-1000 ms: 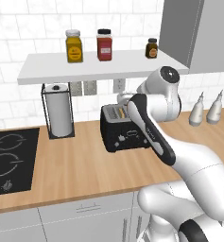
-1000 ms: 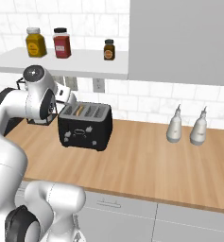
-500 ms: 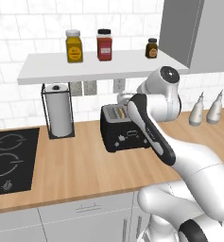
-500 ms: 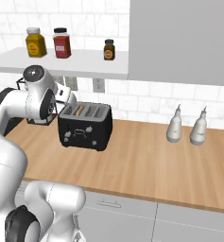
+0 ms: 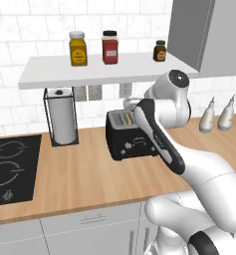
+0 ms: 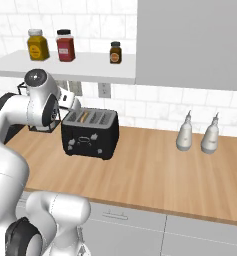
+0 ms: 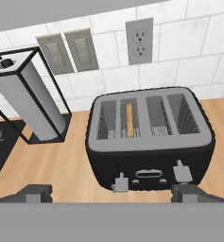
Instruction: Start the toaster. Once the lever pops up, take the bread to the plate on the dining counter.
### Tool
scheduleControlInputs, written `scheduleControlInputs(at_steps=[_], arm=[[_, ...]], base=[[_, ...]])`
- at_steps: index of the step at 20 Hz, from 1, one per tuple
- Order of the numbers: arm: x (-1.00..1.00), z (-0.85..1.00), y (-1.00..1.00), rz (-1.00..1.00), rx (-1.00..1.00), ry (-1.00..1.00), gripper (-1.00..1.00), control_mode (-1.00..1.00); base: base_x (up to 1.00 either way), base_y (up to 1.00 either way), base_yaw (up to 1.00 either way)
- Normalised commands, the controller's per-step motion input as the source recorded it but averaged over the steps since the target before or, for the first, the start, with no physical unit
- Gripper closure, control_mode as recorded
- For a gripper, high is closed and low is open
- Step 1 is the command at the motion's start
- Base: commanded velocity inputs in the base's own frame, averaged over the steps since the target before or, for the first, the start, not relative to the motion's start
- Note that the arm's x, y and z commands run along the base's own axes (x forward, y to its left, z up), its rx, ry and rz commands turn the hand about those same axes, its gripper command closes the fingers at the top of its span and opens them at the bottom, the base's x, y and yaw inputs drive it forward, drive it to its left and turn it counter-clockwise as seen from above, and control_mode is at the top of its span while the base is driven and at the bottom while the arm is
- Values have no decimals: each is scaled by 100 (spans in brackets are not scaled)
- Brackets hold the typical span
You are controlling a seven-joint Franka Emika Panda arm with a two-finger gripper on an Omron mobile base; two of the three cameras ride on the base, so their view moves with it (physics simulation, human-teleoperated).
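In the left base view, the black toaster [image 5: 132, 135] is seen standing on the wooden worktop [image 5: 84, 174] near the tiled wall, between the paper towel holder [image 5: 61, 116] and two pale bottles [image 5: 218, 114]; much of its right side is covered by the white arm, which is bent over it, presumably so that the hand is carried above the slots and the front levers. Three jars [image 5: 109, 47] are set on the shelf above, well apart from the work. In the right base view, the toaster [image 6: 90, 133] is shown unobstructed from its other side (its face with pale knobs is plain here), and the slots are seen from above at a slant, with a tan streak in one of them. In the hand view, what the base cameras leave vague is made clear: the bread [image 7: 130, 120] is seated upright in the second slot from the left, and two pale levers are seen on the front face, the left lever [image 7: 119, 182] down low and the right lever [image 7: 181, 172] still higher up. The gripper [image 7: 112, 194] is held above and in front of the toaster, its fingers [image 7: 37, 193] spread wide with nothing between them, a pose judged suited to waiting for the pressed left lever to pop up.
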Motion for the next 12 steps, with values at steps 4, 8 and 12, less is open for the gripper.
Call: scheduleControlInputs(at_steps=[4,8,12], arm=[[0,0,0,0,0,0,-100,-100],[0,0,0,0,0,0,-100,-100],[0,0,0,0,0,0,-100,-100]], base=[[0,0,0],[0,0,0],[0,0,0]])
